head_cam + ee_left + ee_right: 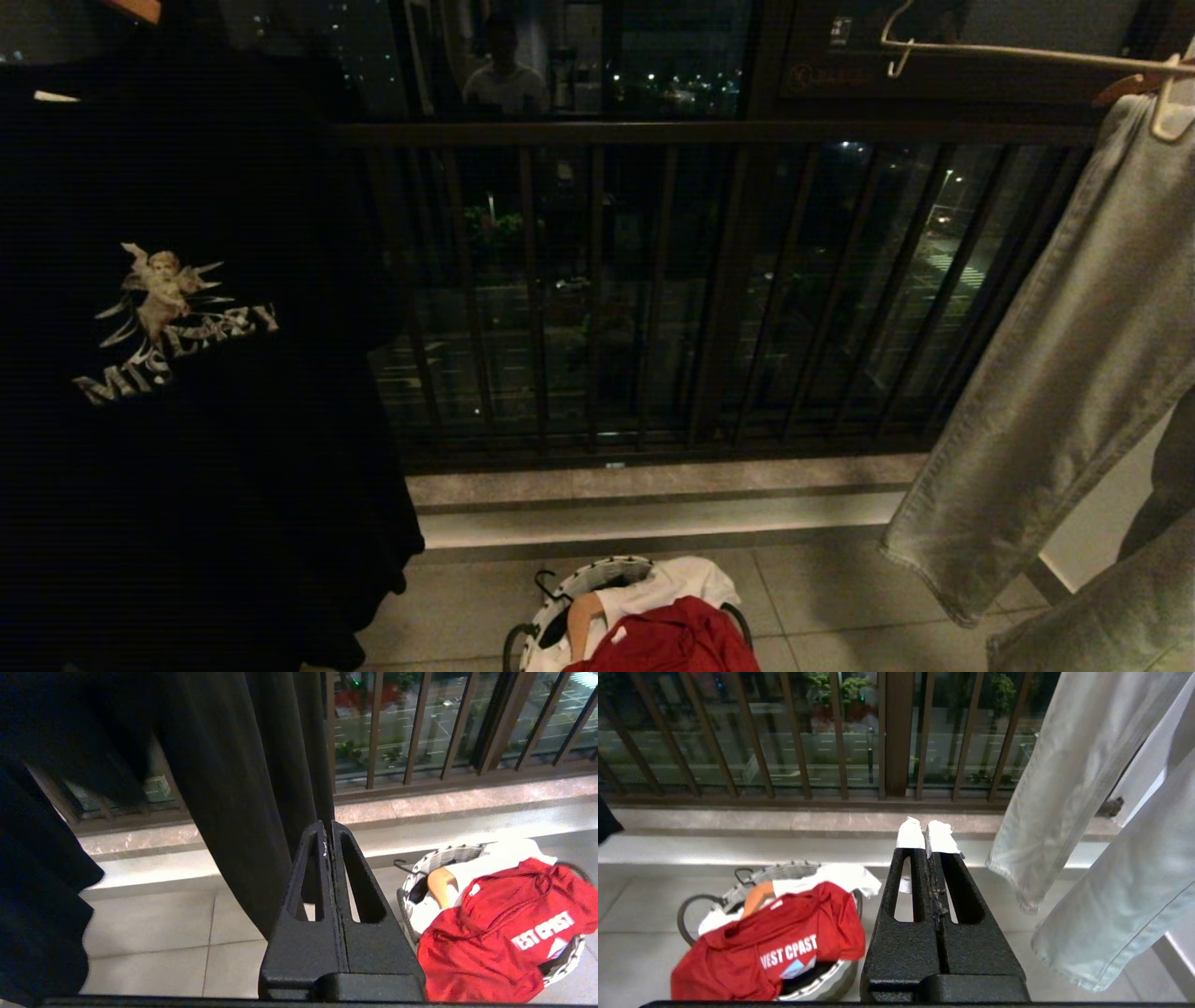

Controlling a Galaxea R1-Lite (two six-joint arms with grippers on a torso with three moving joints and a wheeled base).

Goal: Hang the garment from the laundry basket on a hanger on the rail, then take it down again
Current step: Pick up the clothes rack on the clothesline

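The red garment (pixel 784 938) lies heaped on top of the laundry basket (pixel 803 870) on the tiled floor, draped over its near rim with the white lettering facing up, a white cloth (pixel 840 877) and the tan shoulder of a wooden hanger (pixel 756 896) tucked behind it. My left end effector (pixel 327 833) and my right end effector (pixel 927 833) both hang above the floor with fingers pressed together and nothing in them, the left just beside the hanging black T-shirt (pixel 177 327), the right near the pale jeans (pixel 1069 788). The step in hand, I judge, is fetching the shirt, so I should spread one set of fingers before I descend, come down on a raised fold near the collar or shoulder instead of the flat chest print, and pinch only red fabric so the cloth beneath stays put. Lifting straight up should help clear the basket's black handles, and the thin white hanger (pixel 901 42) waits overhead on the rail
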